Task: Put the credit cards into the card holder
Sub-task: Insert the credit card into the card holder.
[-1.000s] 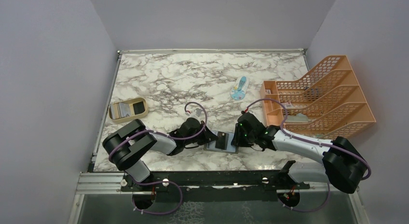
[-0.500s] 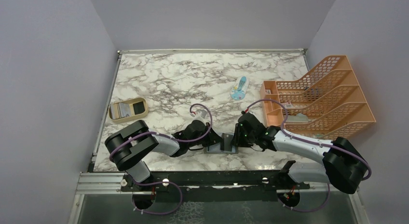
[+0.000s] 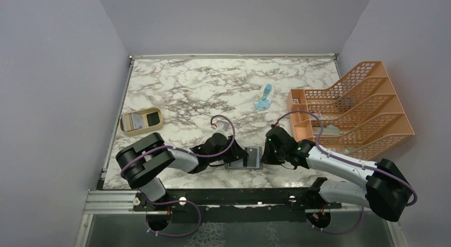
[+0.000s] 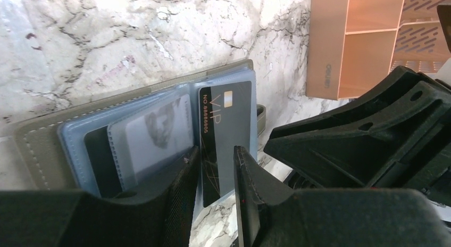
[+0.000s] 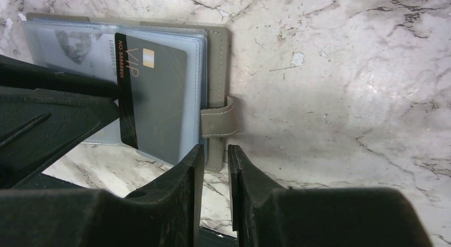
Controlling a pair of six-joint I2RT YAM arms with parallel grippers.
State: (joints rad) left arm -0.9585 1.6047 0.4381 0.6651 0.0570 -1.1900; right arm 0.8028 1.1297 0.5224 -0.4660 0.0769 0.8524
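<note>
The card holder point(image 3: 256, 163) lies open near the table's front edge, a grey wallet with pale blue pockets point(image 4: 42, 146) point(image 5: 218, 60) and a tab clasp point(image 5: 219, 123). A dark grey VIP credit card point(image 4: 226, 124) point(image 5: 159, 92) sits fully in its right pocket. A pale card with a faint portrait point(image 4: 154, 135) lies in a clear sleeve. My left gripper point(image 3: 232, 154) point(image 4: 217, 151) is nearly shut, holds nothing, and its tips are over the VIP card's near end. My right gripper point(image 3: 266, 153) point(image 5: 214, 148) is nearly shut and empty at the wallet's edge below the tab.
A tan rounded rectangular tray point(image 3: 140, 133) at the left holds a pale card point(image 3: 134, 121). A light blue-and-white packet point(image 3: 263, 97) lies mid-table. A large orange mesh file rack point(image 3: 356, 106) point(image 4: 345, 44) stands at the right, close to my right arm.
My left gripper moved right up to the wallet. My right arm swung its elbow right and its gripper drew slightly back. A flap that stood up half a second ago now lies flat.
</note>
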